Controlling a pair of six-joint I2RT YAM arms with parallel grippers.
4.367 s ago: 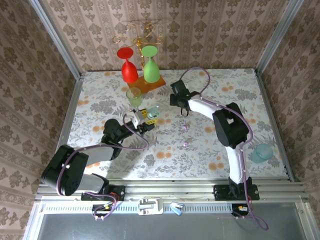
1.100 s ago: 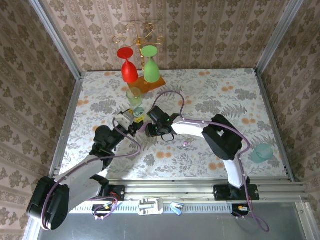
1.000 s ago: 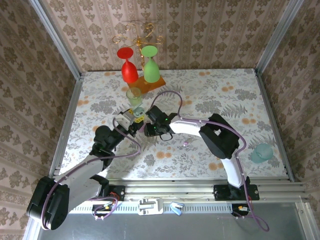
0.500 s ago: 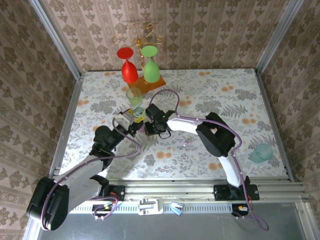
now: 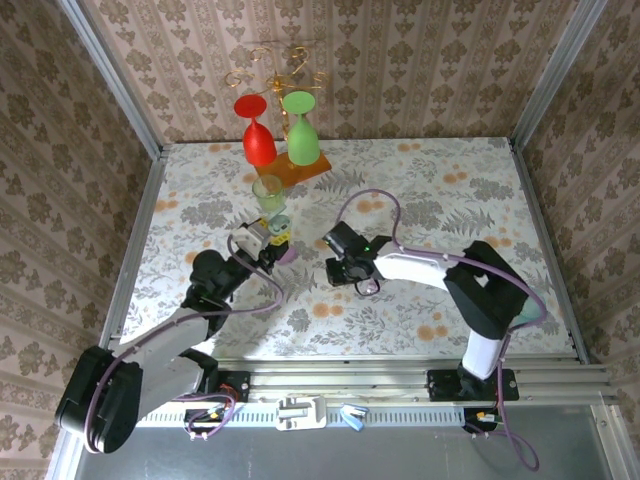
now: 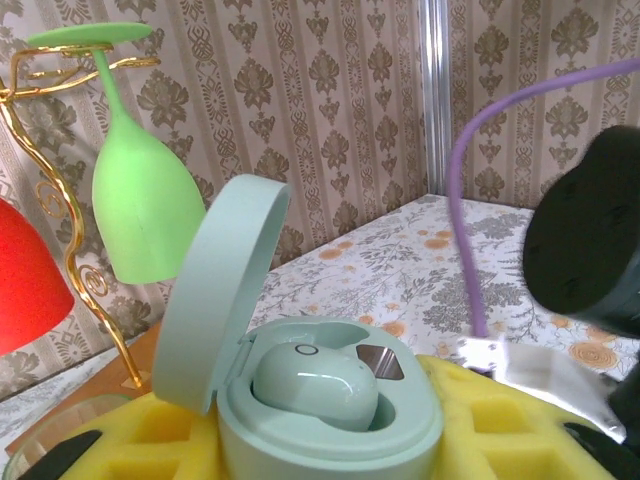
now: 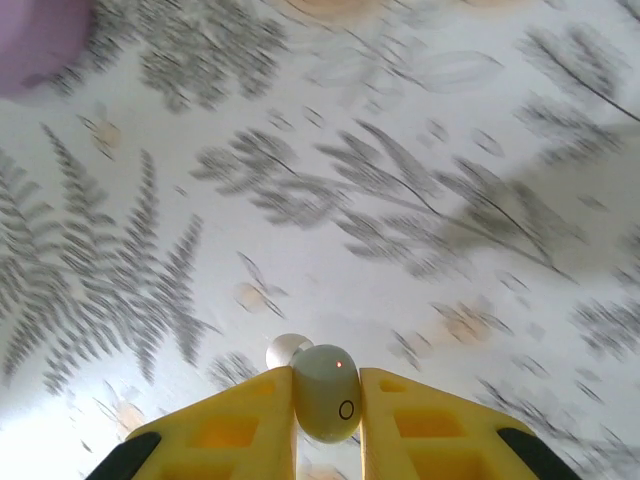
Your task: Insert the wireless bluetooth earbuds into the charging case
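Note:
The mint charging case (image 6: 330, 400) stands open with its lid raised, and my left gripper (image 6: 320, 452) is shut on it between yellow fingers (image 6: 500, 425). One pale mint earbud (image 6: 315, 385) sits in the left well; the right well shows a bare metal contact. From above, the left gripper (image 5: 270, 241) holds the case left of centre. My right gripper (image 5: 345, 268) hovers to its right, over the table. It is shut (image 7: 328, 420) on a pale whitish earbud (image 7: 324, 385) with a red light and white tip.
A purple oval case (image 5: 288, 254) lies beside the left gripper. Red (image 5: 258, 140) and green (image 5: 301, 135) glasses hang upside down on a gold rack at the back, a small green cup (image 5: 268, 190) in front. A teal cup (image 5: 523, 305) stands far right.
My right gripper has drawn back from the held mint case, moving right and nearer to me. The left arm has hardly moved.

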